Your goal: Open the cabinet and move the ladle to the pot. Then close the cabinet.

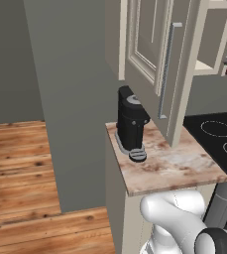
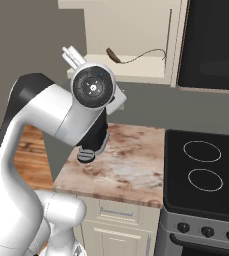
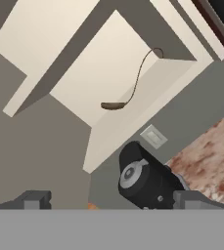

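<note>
Cabinet [image 2: 131,30] door [image 1: 157,54] stands open; the empty gripper [image 3: 111,201], jaws spread wide, faces the ladle [image 3: 130,88] on the shelf. Next: reach in and grasp its handle.

Flat even rendered light, soft shadows, sharp, no glare

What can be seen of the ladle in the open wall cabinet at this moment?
The dark brown ladle with a thin curved handle lies on its side on the bottom shelf of the open cream wall cabinet, touching only the shelf. Its small oval bowl points one way, and the slim wiry handle arcs away to a little hooked loop at the far end. It looks like dark metal or plastic. Nothing grips it, and nothing else lies on the shelf beside it.
</note>
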You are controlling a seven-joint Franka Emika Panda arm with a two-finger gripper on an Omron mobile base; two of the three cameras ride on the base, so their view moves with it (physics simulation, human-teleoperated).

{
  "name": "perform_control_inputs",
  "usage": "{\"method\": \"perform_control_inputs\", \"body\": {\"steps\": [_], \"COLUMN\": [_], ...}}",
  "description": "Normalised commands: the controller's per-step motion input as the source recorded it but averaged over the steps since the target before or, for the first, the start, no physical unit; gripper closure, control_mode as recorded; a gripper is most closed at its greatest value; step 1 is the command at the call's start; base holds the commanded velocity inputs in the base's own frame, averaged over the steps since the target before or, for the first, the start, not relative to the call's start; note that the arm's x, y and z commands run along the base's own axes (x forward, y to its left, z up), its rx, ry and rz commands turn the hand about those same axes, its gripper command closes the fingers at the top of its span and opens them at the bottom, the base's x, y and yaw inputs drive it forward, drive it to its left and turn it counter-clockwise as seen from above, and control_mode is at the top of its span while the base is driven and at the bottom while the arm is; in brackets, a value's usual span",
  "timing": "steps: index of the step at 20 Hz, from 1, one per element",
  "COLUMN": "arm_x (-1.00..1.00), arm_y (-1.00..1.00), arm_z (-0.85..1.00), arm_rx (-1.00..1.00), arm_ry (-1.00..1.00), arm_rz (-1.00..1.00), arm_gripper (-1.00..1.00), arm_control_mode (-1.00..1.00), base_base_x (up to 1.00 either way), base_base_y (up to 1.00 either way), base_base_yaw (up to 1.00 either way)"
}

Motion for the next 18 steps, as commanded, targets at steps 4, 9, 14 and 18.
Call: {"method": "perform_control_inputs", "body": {"steps": [4,9,14,18], "arm_x": [0.03,0.07,0.2,0.26], "arm_y": [-0.13,-0.04,0.0,0.0], "arm_z": [0.02,0.0,0.0,0.0], "arm_rx": [0.06,0.11,0.12,0.04], "arm_ry": [0.0,-0.04,-0.05,-0.01], "arm_rz": [-0.09,-0.06,-0.08,-0.07], "arm_gripper": [-1.0,-1.0,-1.0,-1.0], "arm_control_mode": [-1.0,-1.0,-1.0,-1.0], "base_base_x": [0.0,0.0,0.0,0.0], "base_base_y": [0.0,0.0,0.0,0.0], "base_base_yaw": [0.0,0.0,0.0,0.0]}}
